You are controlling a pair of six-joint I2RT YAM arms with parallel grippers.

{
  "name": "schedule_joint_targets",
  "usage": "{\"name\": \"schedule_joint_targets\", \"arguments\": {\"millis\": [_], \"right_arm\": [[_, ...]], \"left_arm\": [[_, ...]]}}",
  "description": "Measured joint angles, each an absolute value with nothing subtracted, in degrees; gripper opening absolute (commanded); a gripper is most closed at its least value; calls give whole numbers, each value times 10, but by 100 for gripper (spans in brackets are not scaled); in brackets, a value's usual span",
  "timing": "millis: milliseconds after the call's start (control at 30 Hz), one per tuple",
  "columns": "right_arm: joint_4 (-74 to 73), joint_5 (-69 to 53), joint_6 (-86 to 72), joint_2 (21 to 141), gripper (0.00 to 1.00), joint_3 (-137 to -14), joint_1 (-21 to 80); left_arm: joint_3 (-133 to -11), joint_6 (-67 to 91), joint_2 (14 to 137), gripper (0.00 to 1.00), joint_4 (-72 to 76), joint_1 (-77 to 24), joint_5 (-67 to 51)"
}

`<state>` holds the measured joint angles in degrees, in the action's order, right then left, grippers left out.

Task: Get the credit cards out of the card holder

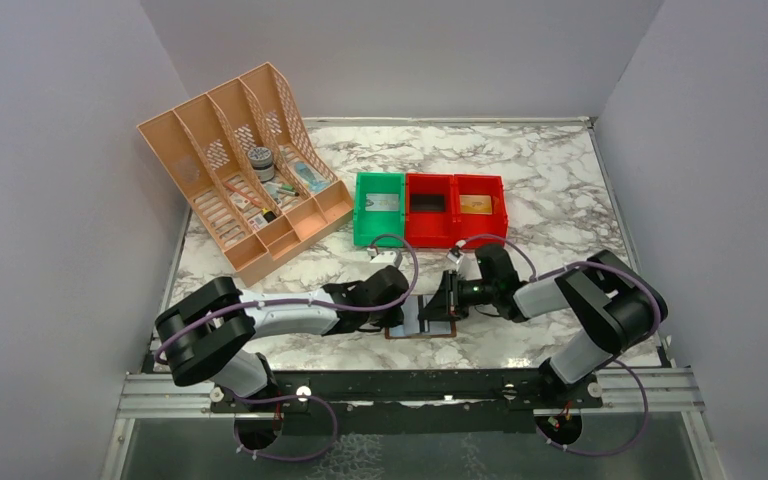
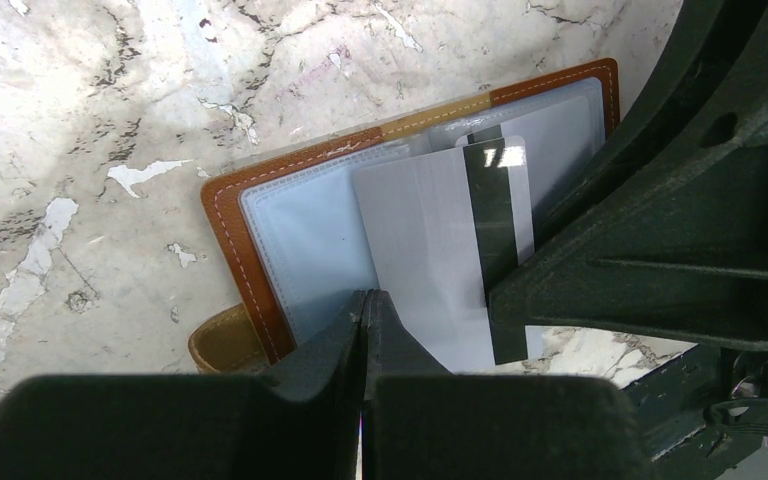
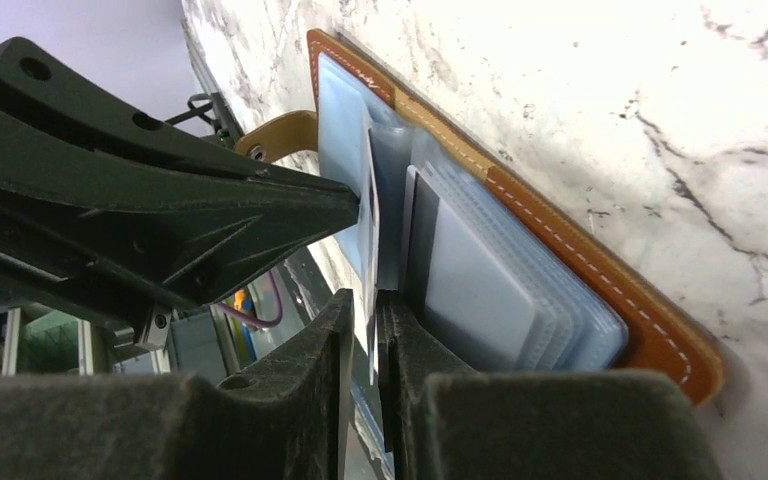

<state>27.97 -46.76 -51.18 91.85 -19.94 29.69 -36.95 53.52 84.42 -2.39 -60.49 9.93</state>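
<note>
Two claws meet over the open card holder (image 1: 422,326), which lies flat near the front edge of the marble table (image 1: 550,180). The left claw (image 2: 365,320) is closed tight and empty, tips at the holder's sleeves. The right claw (image 3: 362,330) is closing on a pale, dark-banded card (image 2: 430,250) sticking partly out.
</note>
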Motion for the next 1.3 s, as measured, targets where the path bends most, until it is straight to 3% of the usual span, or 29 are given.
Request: {"name": "schedule_joint_targets", "arguments": {"millis": [233, 567, 1033, 1133, 1300], "right_arm": [[294, -453, -543, 930, 1, -200, 297], [171, -370, -510, 827, 1, -216, 300], [55, -291, -427, 646, 1, -229, 300], [56, -279, -397, 609, 1, -240, 300], [66, -262, -351, 589, 1, -272, 300]], "left_arm": [[-362, 539, 838, 1, -19, -605, 101], [-358, 545, 825, 2, -38, -605, 126], [-359, 518, 741, 43, -105, -596, 141], [-360, 505, 700, 54, -125, -573, 142], [-360, 481, 620, 65, -140, -493, 117]]}}
